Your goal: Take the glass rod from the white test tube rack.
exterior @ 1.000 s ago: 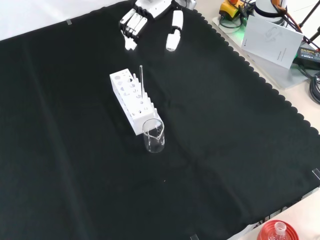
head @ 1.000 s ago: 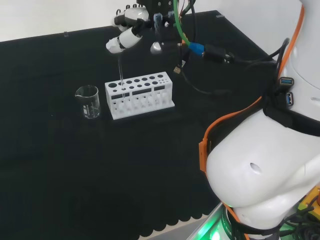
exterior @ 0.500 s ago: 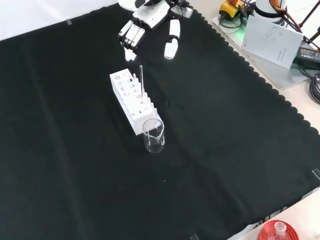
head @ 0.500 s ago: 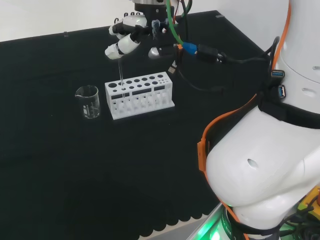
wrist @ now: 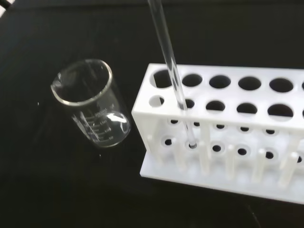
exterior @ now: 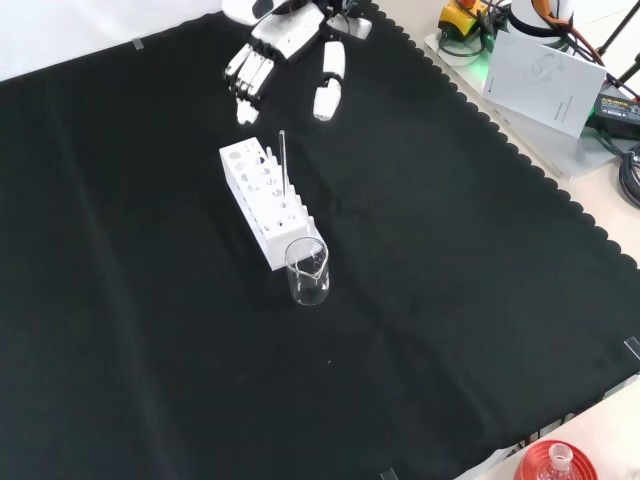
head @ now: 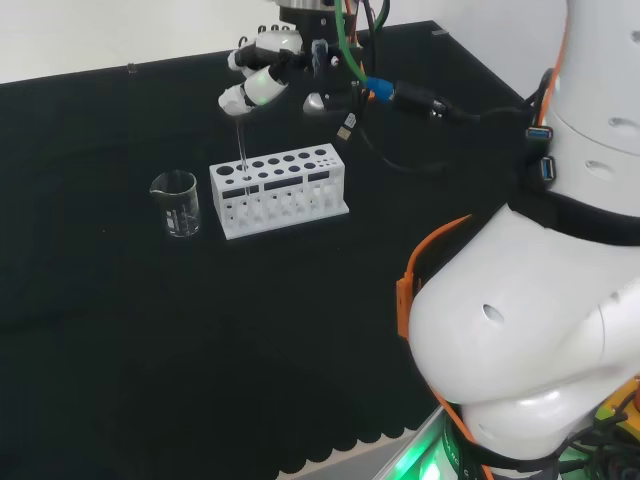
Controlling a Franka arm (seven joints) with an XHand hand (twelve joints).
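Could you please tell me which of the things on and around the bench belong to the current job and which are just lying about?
Part of the job:
- glass rod, standing upright in the rack
- white test tube rack
- hand, open, apart from the rod

Lying about:
- empty glass beaker, beside the rack's end
- red ribbed stand with a flask, at the front view's bottom edge
- white booklet, off the cloth

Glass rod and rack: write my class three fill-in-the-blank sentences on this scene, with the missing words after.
1. The glass rod stands in the white test tube ____.
2. In the head view, the beaker stands to the ____ of the test tube rack.
3. The hand hovers with its fingers ____, holding nothing.

Missing words: rack; left; open
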